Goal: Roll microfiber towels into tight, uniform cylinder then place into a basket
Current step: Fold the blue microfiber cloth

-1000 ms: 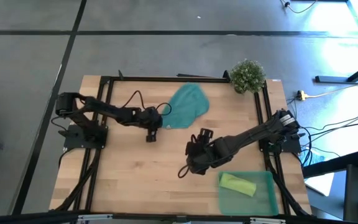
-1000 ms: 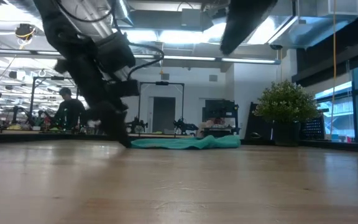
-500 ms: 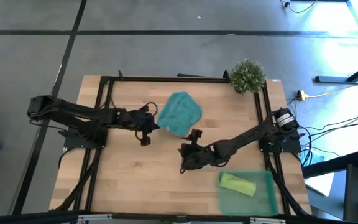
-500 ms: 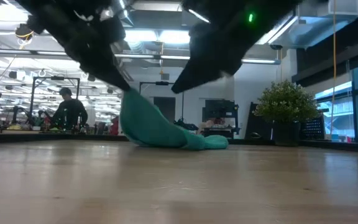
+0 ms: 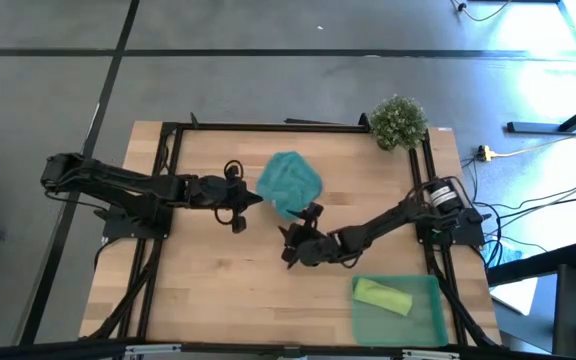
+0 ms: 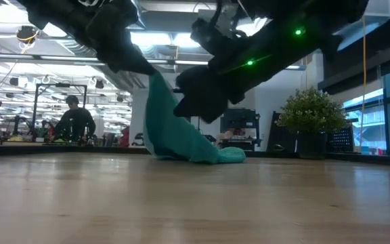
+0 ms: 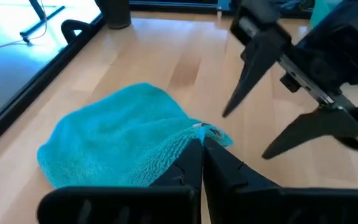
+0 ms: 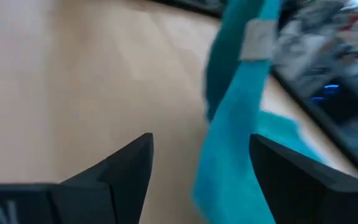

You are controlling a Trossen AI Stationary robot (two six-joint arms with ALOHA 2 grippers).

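Since the earlier frames we see the soft teal blue-green microfiber towel [image 5: 289,183] drawn off the far middle of the table toward its centre and bunched smaller, one corner now lifted high instead of lying flat. Our left gripper [image 5: 258,201] has pulled that corner up; in the left wrist view its two dark fingers [image 7: 191,163] are pressed together on the towel's edge, right by a small white tag, so we call it clamped on the teal towel. In the low view the cloth [image 6: 175,132] hangs as a steep peak from that grip, while its lower part trails on the light wooden table [image 5: 218,290].

Our right gripper [image 5: 301,228] has swung in from nearer the basket and now sits just beside the towel's near edge, at the table's middle. Its jaws stand wide apart, and in the right wrist view the hanging teal cloth [image 8: 235,112] shows between and beyond the two fingers [image 8: 114,171]; we cannot tell whether either finger touches it, and nothing is gripped there.

Farther off, the shallow rectangular translucent green plastic basket [image 5: 430,320] rests at the table's near right corner, with the rolled lime green microfiber towel [image 5: 382,296] lying inside it, toward its left end. We also see a small bushy green plant [image 5: 399,121] at the far right corner, well apart from both grippers.
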